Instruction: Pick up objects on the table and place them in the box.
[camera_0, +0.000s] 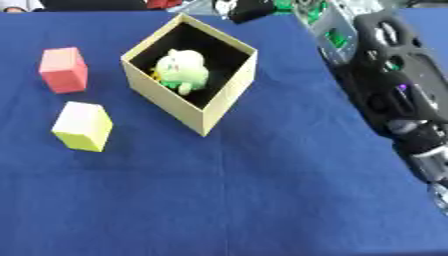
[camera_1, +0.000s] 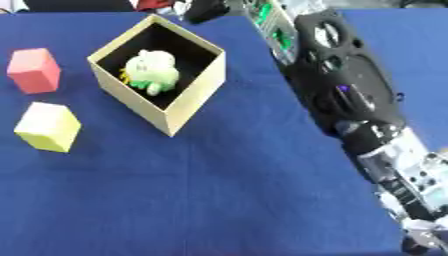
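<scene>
The box (camera_0: 203, 117), open, shallow and of tan cardboard with a dark inside, stands askew toward the far side of the desk (camera_0: 262, 200), which is covered in blue cloth, one corner pointing at the near edge. Inside it lies a pale green soft toy (camera_0: 182, 70), resting on the bottom. Left of the box, apart from it, a pink block (camera_0: 63, 69) sits near the far left corner, and a yellow block (camera_0: 83, 126) sits just nearer, toward the left edge; neither touches the other. The right arm (camera_1: 346, 95), black with silver joints, runs along the desk's right edge from the far side to the near corner. Its hand cannot be made out, so I cannot tell how its fingers stand.
</scene>
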